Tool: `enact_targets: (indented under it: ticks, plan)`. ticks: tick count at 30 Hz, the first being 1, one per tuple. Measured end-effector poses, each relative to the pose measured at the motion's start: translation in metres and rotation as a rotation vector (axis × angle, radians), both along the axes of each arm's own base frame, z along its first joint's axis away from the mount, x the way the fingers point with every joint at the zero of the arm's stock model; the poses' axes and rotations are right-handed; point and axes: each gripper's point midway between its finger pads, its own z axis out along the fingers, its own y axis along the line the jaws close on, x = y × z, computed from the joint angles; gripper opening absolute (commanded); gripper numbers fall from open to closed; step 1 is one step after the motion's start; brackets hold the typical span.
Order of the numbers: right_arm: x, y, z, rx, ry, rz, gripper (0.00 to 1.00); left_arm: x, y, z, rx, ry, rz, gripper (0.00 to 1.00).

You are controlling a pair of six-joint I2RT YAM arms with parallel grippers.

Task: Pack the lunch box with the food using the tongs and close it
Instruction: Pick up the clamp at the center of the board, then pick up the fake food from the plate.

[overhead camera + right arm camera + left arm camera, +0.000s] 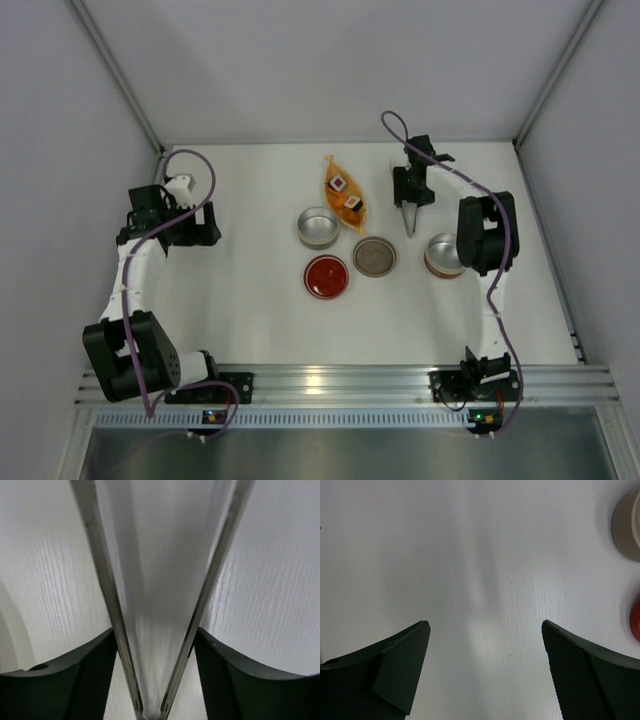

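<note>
Two tools differ. At frame left, the left tool (pixel 485 627) hangs wide above the counter (pixel 470 555). Upper centre, the food (pixel 345 195) sits on an orange dish (pixel 328 162). Upper right, the right tool (pixel 155 635) pinches the tongs (pixel 102 570), apparently to lift them.

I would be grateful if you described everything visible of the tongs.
The tongs are slim, shiny silver metal: two long thin arms joined in a narrow V. They appear to lie flat on the white table, to the right of the orange leaf-shaped dish, with the joined end toward the table's near edge. The right end effector straddles them near that end, its dark fingers against the outside of each arm.
</note>
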Motion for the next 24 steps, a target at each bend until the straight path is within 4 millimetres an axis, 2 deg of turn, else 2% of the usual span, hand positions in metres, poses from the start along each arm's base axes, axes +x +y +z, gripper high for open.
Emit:
enact_targets:
  ticks: [5,8,10,15,18,21,24]
  plan:
    - [-0.008,0.004,0.003,0.022,0.016,0.032,0.52,0.001,0.000,0.002,0.000,-0.005,0.000,0.98]
    - [-0.014,0.006,0.012,0.032,0.021,0.063,0.49,0.000,0.000,0.004,0.001,-0.008,-0.001,0.98]
    - [-0.016,0.005,0.027,0.036,0.003,0.081,0.48,0.000,-0.001,0.006,0.001,-0.015,-0.002,0.98]
    - [-0.022,0.008,0.078,0.052,-0.061,0.152,0.47,-0.002,-0.002,0.014,0.002,-0.037,-0.006,0.98]
    - [-0.024,0.011,0.104,0.060,-0.101,0.208,0.42,-0.002,-0.003,0.015,0.001,-0.040,-0.008,0.98]
    - [-0.030,0.014,0.117,0.067,-0.108,0.259,0.38,-0.003,-0.003,0.015,-0.002,-0.040,-0.010,0.98]
    - [-0.038,0.015,0.123,0.074,-0.094,0.308,0.37,-0.003,-0.003,0.015,-0.002,-0.040,-0.010,0.98]
